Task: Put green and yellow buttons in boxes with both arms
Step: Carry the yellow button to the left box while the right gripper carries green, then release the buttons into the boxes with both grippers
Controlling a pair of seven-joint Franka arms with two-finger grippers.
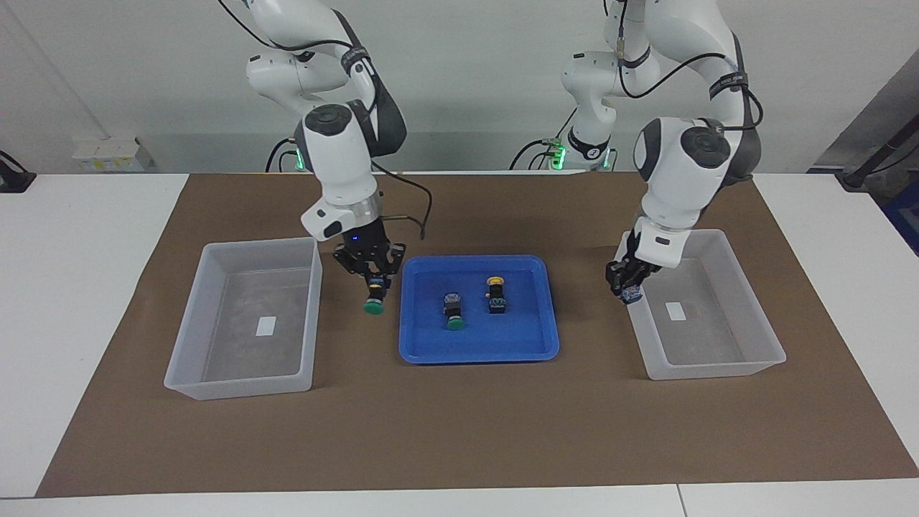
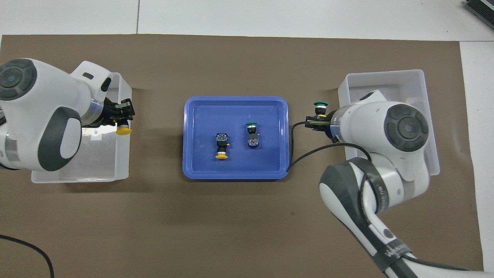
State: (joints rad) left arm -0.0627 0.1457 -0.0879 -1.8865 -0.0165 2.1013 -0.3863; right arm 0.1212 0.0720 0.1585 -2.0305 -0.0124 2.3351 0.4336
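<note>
Buttons half moved: my right gripper (image 1: 375, 276) pinches a green button (image 1: 373, 304), left gripper (image 1: 626, 286) a yellow button (image 2: 123, 131); both bins (image 1: 215, 373) empty, two in tray (image 1: 423, 352).

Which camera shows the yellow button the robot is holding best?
The overhead view: the held yellow button shows its yellow cap plainly below the left gripper, over the box edge. In the facing view the left gripper hides the cap; only a bluish bit shows.
</note>
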